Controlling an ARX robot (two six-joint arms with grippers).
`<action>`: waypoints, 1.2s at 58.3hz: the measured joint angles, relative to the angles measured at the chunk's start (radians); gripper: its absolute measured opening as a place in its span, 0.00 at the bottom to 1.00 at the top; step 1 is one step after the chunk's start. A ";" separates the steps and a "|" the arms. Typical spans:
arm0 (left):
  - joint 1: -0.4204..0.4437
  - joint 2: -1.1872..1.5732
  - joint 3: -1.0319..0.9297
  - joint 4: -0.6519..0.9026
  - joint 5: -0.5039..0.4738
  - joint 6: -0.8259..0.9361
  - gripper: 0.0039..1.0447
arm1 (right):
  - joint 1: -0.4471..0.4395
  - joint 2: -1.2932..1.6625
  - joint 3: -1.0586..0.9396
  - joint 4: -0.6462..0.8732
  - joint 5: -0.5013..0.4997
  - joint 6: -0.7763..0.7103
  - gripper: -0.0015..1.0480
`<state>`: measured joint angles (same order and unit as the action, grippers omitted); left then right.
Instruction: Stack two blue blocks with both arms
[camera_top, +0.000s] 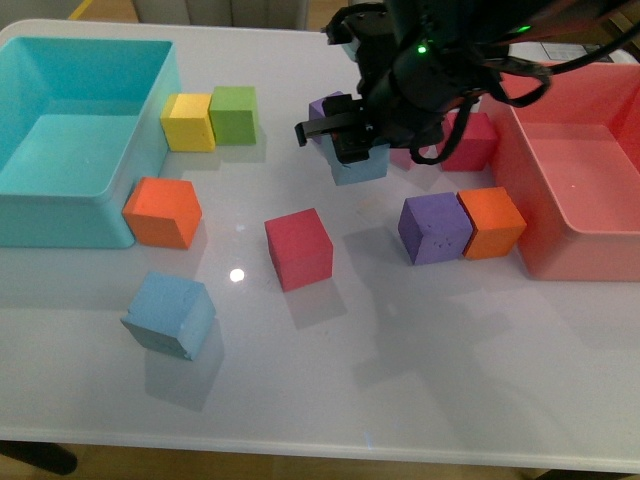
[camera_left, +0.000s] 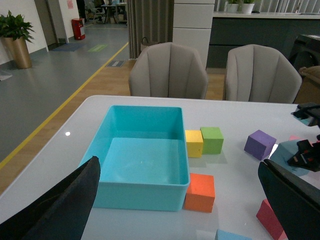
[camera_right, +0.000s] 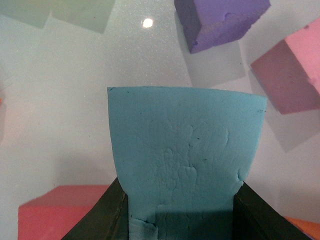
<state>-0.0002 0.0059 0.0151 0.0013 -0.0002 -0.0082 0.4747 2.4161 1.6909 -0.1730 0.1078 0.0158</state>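
Clearly the stack is not yet built, for the two blue cubes sit well apart. The right gripper (camera_top: 352, 150) is clamped on the gripped blue block (camera_top: 366, 170), its fingers (camera_right: 100, 215) pressing two opposite faces, over the far middle of the white table (camera_top: 400, 380). The loose blue block (camera_top: 170, 315) lies skewed near the front left, below the orange cube (camera_top: 163, 212) beside the turquoise bin (camera_left: 145, 197). The left gripper (camera_left: 178, 167) is spread wide and holds nothing.

What seems left is to bring one block over and set it on the other. Whether the gripped blue block is clear of the table cannot be told. In the front view the right arm covers most of that block, and the left arm is absent. The left wrist view cuts the loose blue block to a corner.
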 joint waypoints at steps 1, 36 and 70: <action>0.000 0.000 0.000 0.000 0.000 0.000 0.92 | 0.003 0.018 0.027 -0.011 0.002 0.001 0.35; 0.000 0.000 0.000 0.000 0.000 0.000 0.92 | 0.040 0.323 0.465 -0.236 0.038 0.034 0.35; 0.000 0.000 0.000 0.000 0.000 0.000 0.92 | 0.036 0.321 0.367 -0.185 0.035 0.034 0.92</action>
<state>-0.0002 0.0059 0.0151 0.0013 -0.0002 -0.0082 0.5106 2.7373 2.0579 -0.3576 0.1425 0.0498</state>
